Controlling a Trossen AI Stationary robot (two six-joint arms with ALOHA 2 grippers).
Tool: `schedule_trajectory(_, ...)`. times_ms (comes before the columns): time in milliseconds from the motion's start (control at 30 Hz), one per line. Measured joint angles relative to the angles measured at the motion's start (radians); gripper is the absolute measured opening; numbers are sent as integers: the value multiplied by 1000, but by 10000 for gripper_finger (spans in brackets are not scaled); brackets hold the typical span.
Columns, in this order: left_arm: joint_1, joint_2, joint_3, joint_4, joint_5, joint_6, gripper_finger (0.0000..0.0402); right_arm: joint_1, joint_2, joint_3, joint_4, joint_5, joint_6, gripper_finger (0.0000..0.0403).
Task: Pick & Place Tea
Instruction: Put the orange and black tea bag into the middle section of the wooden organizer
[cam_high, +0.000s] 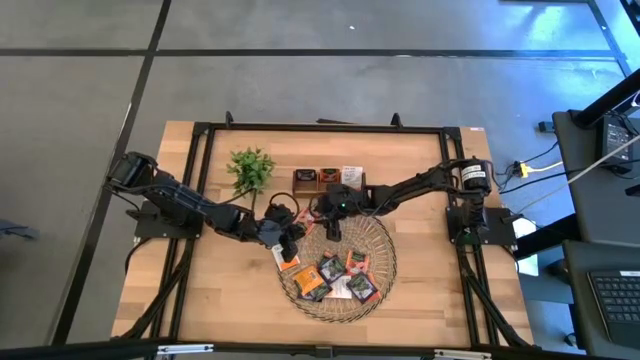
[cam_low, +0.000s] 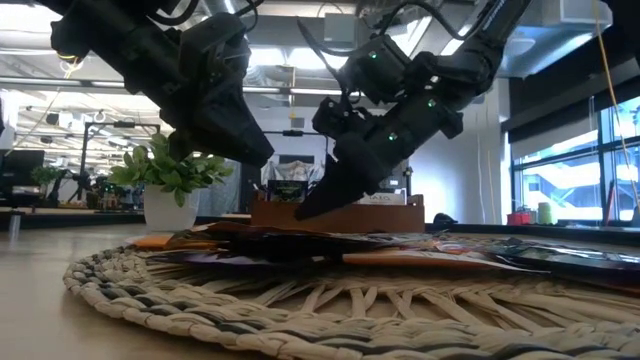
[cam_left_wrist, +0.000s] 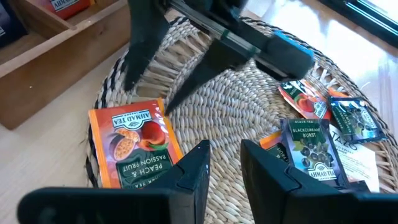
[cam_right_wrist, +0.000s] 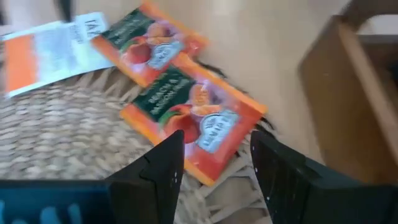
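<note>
Several tea sachets (cam_high: 335, 278) in orange, dark and white wrappers lie flat on the round woven tray (cam_high: 385, 250). My left gripper (cam_high: 287, 243) hovers open over the tray's left part. In the left wrist view it (cam_left_wrist: 231, 168) stands between an orange peach sachet (cam_left_wrist: 134, 146) and a dark blackcurrant sachet (cam_left_wrist: 311, 152). My right gripper (cam_high: 333, 228) is open over the tray's far-left part, with its fingers (cam_right_wrist: 214, 165) above another orange sachet (cam_right_wrist: 199, 118) lying at the tray's rim. In the low view its tips (cam_low: 312, 205) are just above the sachets.
The brown wooden compartment box (cam_high: 325, 180) stands just beyond the tray's far rim, close to my right gripper (cam_right_wrist: 367, 93). A small green plant (cam_high: 250, 168) in a white pot sits to the box's left. Both grippers are close together over the tray. Bare wood lies left and right of the tray.
</note>
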Motion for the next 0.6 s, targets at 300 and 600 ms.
schedule_trajectory(300,0,0,0,0,0,0,86,-12,0,0,1,-102,-134,186)
schedule_trajectory(600,0,0,0,0,0,0,86,-25,11,-1,16,-103,-131,186)
